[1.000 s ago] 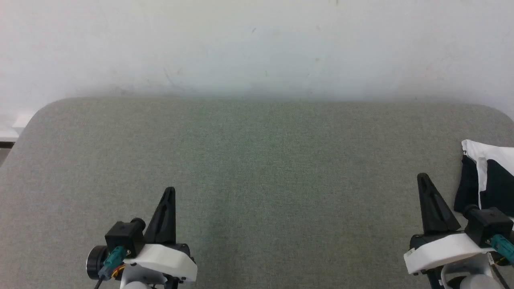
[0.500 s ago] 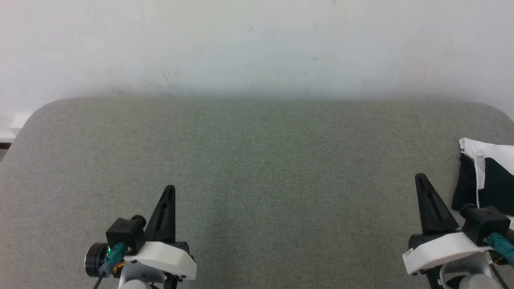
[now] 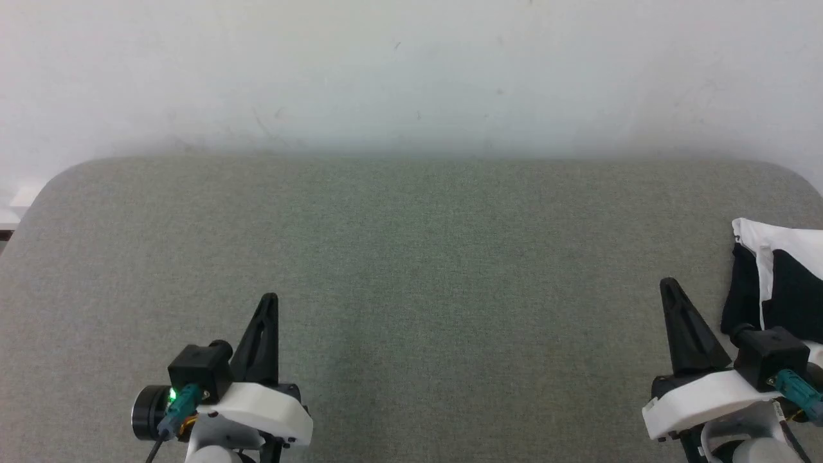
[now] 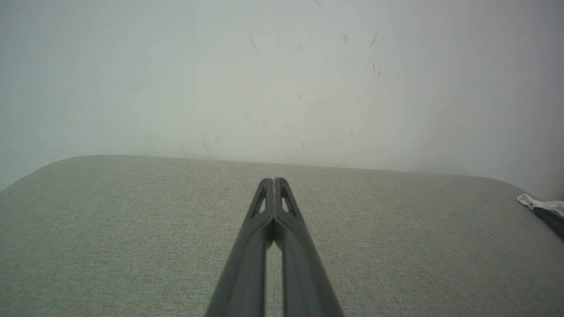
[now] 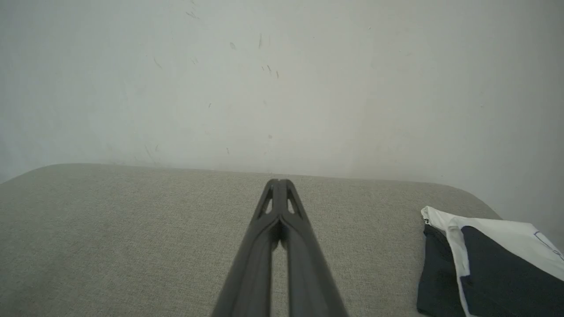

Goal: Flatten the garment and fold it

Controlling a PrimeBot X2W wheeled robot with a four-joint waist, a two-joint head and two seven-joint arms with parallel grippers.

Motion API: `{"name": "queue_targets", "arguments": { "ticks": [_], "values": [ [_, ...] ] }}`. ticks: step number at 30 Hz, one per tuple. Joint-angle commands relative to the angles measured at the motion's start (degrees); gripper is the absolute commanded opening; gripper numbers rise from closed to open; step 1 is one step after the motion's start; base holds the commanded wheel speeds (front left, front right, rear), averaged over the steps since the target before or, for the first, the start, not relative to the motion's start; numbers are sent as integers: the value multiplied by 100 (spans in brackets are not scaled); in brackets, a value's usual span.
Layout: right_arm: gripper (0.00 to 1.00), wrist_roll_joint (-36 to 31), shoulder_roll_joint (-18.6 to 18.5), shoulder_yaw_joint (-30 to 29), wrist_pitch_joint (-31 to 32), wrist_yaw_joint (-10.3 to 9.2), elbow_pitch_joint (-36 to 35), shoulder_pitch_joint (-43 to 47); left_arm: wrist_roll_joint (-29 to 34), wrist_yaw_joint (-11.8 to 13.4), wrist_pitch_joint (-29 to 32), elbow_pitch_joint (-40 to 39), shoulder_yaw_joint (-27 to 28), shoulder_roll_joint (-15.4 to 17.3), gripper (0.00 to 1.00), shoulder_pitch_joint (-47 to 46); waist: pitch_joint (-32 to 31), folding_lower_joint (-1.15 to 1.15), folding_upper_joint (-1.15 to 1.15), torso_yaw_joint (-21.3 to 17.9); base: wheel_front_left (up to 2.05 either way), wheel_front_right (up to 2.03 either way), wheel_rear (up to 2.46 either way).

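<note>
Black left gripper (image 3: 269, 302), two long tapered fingers (image 4: 252, 255) with slotted tips, white rounded wrist shell (image 3: 257, 411), small black box camera (image 3: 199, 372), teal plug (image 3: 182, 404), green light (image 3: 172, 393), right gripper (image 3: 670, 287) matching in black and white

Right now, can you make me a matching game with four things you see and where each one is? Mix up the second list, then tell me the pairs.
Things:
1. left gripper
2. right gripper
3. garment
4. wall

Places and states:
A. lying at the right edge of the grey table
B. behind the table, pale and scuffed
C. lower left of the head view, shut, nothing in it
D. just left of the black-and-white cloth, shut, nothing in it

Pairs: 1-C, 2-D, 3-A, 4-B
</note>
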Motion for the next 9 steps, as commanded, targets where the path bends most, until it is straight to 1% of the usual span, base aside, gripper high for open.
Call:
{"name": "queue_targets", "arguments": {
  "ticks": [1,9],
  "values": [
    [0,-47,8,33,23,-4,-37,-16,92,48,36,-48,28,-10,0,65,2,0,0,-5,0,0,0],
    [0,-98,10,56,94,-4,-65,-21,163,64,130,-121,50,-12,0,80,13,0,0,-29,0,0,0]
  ]
}}
